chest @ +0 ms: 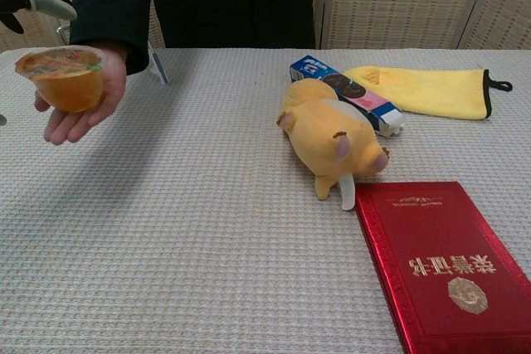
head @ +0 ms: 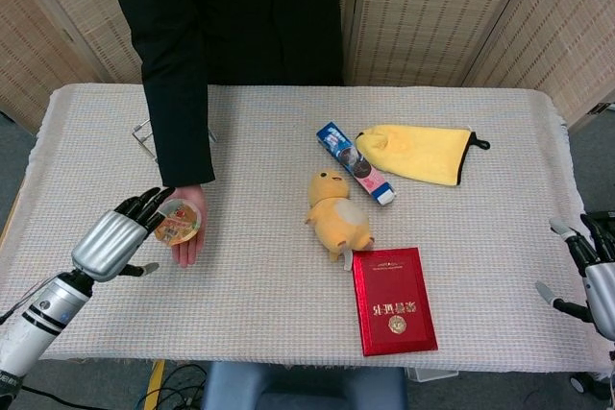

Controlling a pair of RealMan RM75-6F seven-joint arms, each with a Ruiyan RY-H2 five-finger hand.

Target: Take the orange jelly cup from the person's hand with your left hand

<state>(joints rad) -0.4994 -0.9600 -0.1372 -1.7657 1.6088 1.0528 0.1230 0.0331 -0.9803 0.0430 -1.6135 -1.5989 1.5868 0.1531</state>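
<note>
The orange jelly cup [head: 179, 223] [chest: 69, 80] rests on the person's upturned palm [head: 189, 237] [chest: 87, 105], held above the table's left side. My left hand [head: 117, 237] is open just left of the cup, its fingertips [head: 152, 201] reaching over the cup's rim without gripping it. In the chest view only a few of its fingers [chest: 37, 2] show at the top left corner, above the cup. My right hand [head: 591, 271] hangs open past the table's right edge, holding nothing.
A yellow plush chick [head: 338, 216] lies mid-table, a red booklet [head: 393, 300] in front of it. Behind are a blue cookie box [head: 356, 162] and a yellow towel [head: 415, 153]. A small metal stand [head: 144, 133] sits by the person's sleeve [head: 178, 93].
</note>
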